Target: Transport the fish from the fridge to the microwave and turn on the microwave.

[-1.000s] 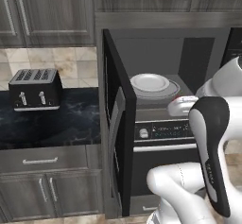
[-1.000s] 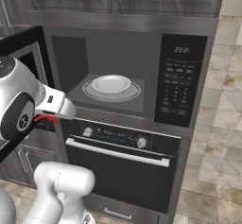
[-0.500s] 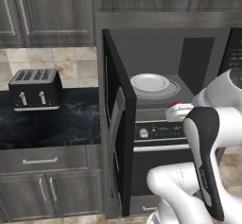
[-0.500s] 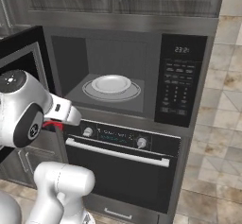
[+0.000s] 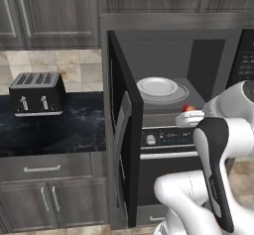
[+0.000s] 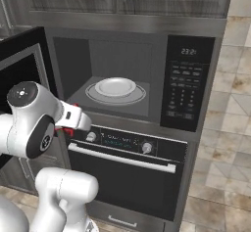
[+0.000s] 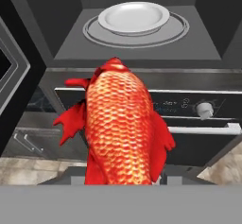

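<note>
Fish (image 7: 124, 128) – pinched in end effector (image 5: 190, 114) | just before microwave (image 6: 191, 86) opening – plate (image 7: 133, 17) inside

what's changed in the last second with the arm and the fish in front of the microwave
The arm has swung the gripper closer to the open microwave, carrying the fish toward its front edge. Unchanged: fish held, plate on the turntable, door open.

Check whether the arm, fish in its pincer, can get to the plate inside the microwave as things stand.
Probably yes. The microwave door stands swung wide, and nothing lies between the fish in the pincer and the plate on the turntable.
</note>
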Tool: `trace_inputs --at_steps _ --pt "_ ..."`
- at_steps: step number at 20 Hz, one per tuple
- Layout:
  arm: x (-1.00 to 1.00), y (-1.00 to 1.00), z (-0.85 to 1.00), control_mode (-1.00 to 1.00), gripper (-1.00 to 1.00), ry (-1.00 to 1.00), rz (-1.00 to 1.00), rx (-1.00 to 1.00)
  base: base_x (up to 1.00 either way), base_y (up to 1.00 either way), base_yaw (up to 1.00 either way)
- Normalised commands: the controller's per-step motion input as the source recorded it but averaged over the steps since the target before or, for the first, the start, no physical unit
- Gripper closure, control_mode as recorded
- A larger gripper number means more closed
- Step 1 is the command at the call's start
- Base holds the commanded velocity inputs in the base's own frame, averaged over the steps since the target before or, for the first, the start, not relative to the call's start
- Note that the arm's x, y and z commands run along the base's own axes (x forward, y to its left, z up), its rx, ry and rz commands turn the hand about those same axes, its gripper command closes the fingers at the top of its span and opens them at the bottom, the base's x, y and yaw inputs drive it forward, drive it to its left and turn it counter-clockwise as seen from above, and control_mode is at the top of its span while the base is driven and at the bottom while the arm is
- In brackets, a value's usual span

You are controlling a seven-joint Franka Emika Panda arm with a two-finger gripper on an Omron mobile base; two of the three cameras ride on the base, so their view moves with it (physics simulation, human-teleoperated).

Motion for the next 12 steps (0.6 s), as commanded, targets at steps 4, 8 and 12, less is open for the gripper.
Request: trace_inputs --at_steps 4,8,12 --pt "0.08 -0.1 -0.09 -1.0 1.0 -0.17 0.0 0.0 0.0 0.0 0.0" --pt "0.13 -0.04 0.0 -1.0 1.0 -0.05 0.0 0.0 0.0 0.0 0.0" --pt "0.23 -0.01 0.0 -1.0 1.0 -0.01 0.0 0.0 0.0 0.0 0.0"
